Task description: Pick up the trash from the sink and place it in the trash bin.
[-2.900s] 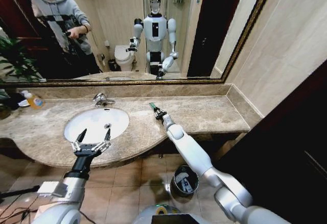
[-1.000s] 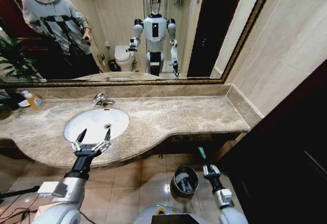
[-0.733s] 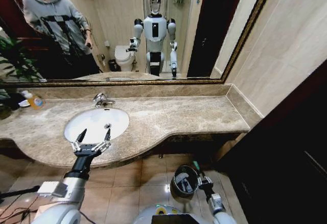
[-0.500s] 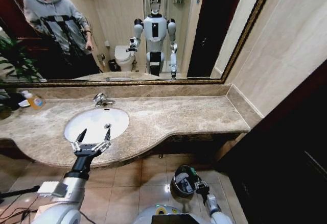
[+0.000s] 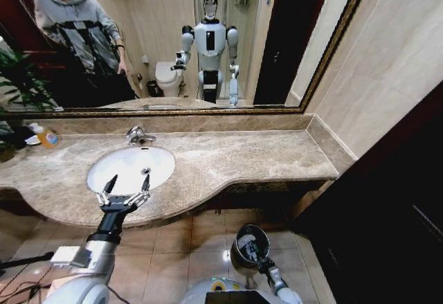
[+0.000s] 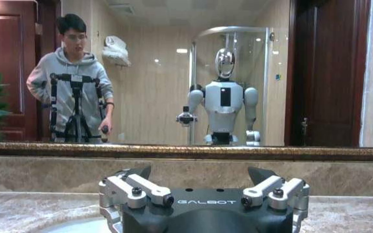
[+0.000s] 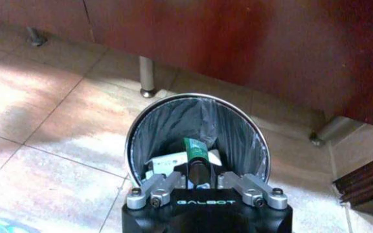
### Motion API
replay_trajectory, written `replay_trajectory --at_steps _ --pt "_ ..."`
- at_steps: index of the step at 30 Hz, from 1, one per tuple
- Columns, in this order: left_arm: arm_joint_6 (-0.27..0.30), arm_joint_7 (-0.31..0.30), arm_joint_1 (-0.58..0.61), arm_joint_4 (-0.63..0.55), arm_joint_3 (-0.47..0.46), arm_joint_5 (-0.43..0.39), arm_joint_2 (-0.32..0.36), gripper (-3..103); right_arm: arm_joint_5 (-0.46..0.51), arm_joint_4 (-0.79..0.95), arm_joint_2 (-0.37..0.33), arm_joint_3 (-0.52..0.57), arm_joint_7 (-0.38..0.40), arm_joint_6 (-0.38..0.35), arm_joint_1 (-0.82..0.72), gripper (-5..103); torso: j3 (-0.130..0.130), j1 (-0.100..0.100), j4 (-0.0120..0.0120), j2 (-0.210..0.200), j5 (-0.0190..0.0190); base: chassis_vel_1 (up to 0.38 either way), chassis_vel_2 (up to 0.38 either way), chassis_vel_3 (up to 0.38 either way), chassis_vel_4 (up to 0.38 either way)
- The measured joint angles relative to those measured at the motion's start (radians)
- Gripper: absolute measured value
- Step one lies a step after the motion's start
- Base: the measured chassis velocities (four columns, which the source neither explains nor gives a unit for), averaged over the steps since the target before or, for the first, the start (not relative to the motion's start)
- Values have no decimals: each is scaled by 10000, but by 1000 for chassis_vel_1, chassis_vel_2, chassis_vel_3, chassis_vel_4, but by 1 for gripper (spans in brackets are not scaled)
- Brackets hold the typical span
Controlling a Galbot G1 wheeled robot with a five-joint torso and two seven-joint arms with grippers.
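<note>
Since earlier, right gripper (image 7: 199,180) has dropped over the trash bin (image 7: 149,127), pinching the green packet (image 7: 195,148); I release once centred, left gripper (image 5: 126,192) spread idle over the sink (image 5: 154,158)

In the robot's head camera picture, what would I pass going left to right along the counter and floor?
Orange-liquid bottle → left gripper → faucet → trash bin, with the right gripper over it.

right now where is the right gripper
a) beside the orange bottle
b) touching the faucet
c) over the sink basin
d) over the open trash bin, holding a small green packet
d: the right gripper sits above the trash bin, shut on the green packet.
</note>
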Motion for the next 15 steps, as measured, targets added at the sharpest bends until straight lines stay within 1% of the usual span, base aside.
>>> replay_trajectory --at_steps 5,6,8,10,11,13,14,15 --pt "0 0 -1 0 0 1 0 100 -14 -180 -46 -19 50 12 141 20 0 0 -1 0 -1 0 0 0 0" --pt "0 0 0 0 0 1 0 100 -14 -165 -64 -38 84 -27 128 17 0 0 -1 0 0 0 0 0 0" --pt "0 0 0 0 0 0 0 100 -14 -155 -75 -47 97 -47 119 17 0 0 -1 0 1 0 0 0 0" --pt "0 0 0 0 0 0 0 100 -48 -112 -103 -66 207 -87 88 26 0 0 -1 0 -1 0 0 0 0" --pt "0 0 0 0 0 0 0 100 -48 -112 -103 -66 207 -87 88 26 0 0 -1 0 -1 0 0 0 0" --pt "0 0 0 0 0 1 0 100 -64 -77 -106 -76 280 -94 66 37 0 0 -1 0 0 0 0 0 0" --pt "0 0 0 0 0 1 0 100 -69 -74 -106 -80 307 -94 61 37 0 0 -1 0 0 0 0 0 0" --pt "0 0 0 -1 0 0 0 100 -76 -69 -103 -83 363 -95 48 42 0 0 -1 0 0 0 0 0 0"
